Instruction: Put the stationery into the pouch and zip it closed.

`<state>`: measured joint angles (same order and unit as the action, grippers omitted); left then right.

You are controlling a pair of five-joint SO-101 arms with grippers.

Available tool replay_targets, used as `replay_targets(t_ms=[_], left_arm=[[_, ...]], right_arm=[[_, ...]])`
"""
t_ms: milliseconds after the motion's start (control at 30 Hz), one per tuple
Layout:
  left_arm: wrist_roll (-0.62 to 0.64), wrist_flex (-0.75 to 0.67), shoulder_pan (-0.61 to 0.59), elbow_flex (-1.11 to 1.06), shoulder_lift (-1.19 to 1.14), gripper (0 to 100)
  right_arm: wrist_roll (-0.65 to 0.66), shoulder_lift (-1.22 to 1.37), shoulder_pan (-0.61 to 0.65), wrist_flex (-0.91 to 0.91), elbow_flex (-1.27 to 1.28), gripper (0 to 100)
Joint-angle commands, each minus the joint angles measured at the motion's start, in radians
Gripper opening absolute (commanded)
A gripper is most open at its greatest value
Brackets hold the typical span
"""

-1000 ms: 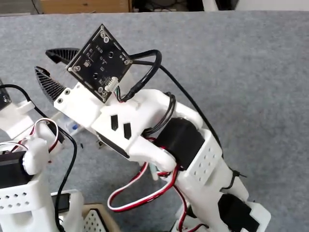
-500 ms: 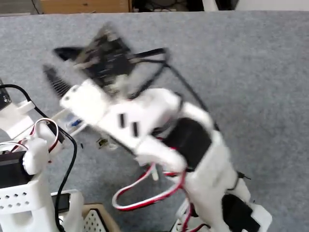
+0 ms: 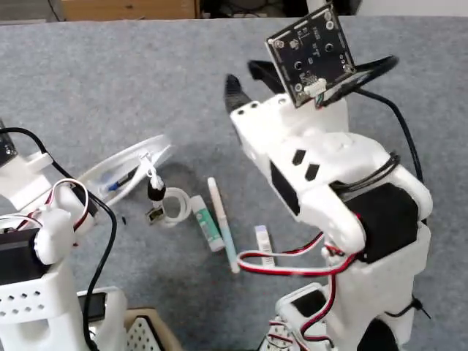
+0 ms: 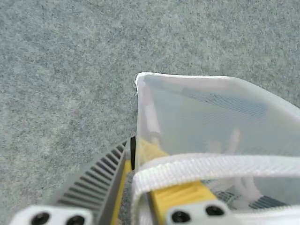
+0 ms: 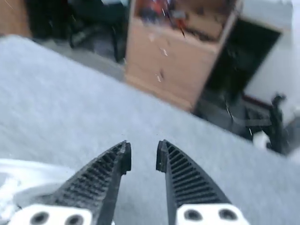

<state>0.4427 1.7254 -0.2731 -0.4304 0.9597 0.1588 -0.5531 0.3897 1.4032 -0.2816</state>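
Observation:
A clear mesh pouch (image 3: 123,170) lies at the table's left, with items showing through it. My left gripper (image 4: 136,151) is shut on the pouch (image 4: 211,117) at its white-taped rim. Loose on the grey mat beside the pouch are a white pen (image 3: 222,223), a green-and-white tube (image 3: 206,224), a small white piece (image 3: 263,244) and a tape ring (image 3: 174,205). My right gripper (image 3: 245,80) hangs in the air behind these things, well off the mat. Its fingers stand slightly apart with nothing between them, as the right wrist view (image 5: 142,157) shows.
The pouch's black pull (image 3: 155,191) lies by the tape ring. A wooden cabinet (image 5: 178,51) stands beyond the table's far edge. The left arm's base (image 3: 36,292) fills the near left corner. Grey mat stretches bare to the right and at the back.
My right arm swung from over the pouch at the left to the right and upward, uncovering the pen, tube and other items. The left arm stayed put.

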Motion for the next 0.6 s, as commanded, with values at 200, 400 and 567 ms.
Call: replay_targets(t_ms=[200,400,567], left_arm=[[0.006,0.005,-0.001,0.001,-0.011,3],[0.006,0.005,-0.001,0.001,-0.011,3],[0.006,0.005,-0.001,0.001,-0.011,3]], right_arm=[[0.008,-0.157,-0.031,-0.002,0.394,10.6],[0.002,-0.216,-0.028,-0.129,0.633,10.6],[0.002,-0.219,-0.026,-0.244,0.786,10.6]])
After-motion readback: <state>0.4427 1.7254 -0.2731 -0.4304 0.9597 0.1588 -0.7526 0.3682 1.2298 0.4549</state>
